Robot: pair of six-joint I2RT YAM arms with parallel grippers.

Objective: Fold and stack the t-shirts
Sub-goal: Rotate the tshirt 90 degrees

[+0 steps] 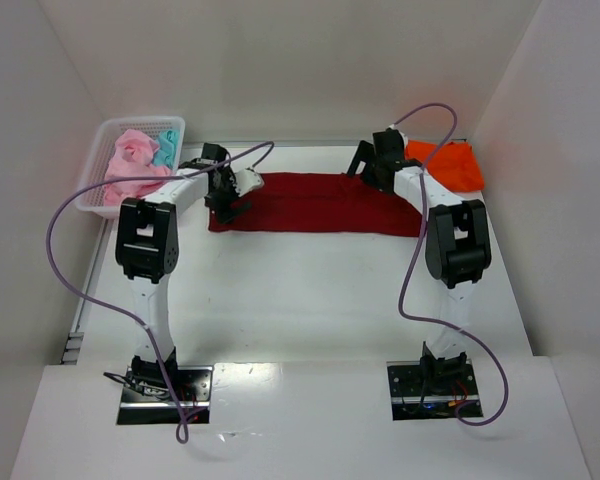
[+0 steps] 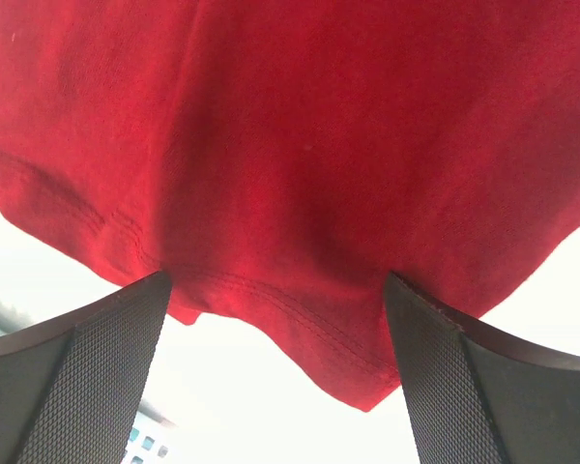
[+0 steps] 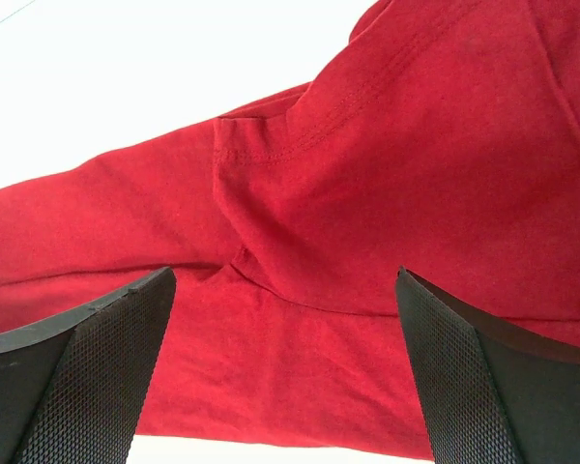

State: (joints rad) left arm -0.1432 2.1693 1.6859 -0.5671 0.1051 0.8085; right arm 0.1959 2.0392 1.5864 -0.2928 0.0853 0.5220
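A large dark red t-shirt [image 1: 315,204] lies in a long folded strip across the far middle of the table. My left gripper [image 1: 228,193] hangs open at its left end, where the left wrist view shows the hemmed corner of the dark red t-shirt [image 2: 300,193] between the spread fingers [image 2: 87,377]. My right gripper [image 1: 382,160] is open over the right end; the red cloth [image 3: 348,242] with a stitched seam fills the gap between its pads [image 3: 464,377]. An orange t-shirt [image 1: 450,165] lies at the far right. Pink t-shirts [image 1: 132,165] and a teal one [image 1: 165,150] sit in the basket.
A white mesh basket [image 1: 98,205] stands at the far left corner. White walls close in the table on the left, back and right. Purple cables loop beside both arms.
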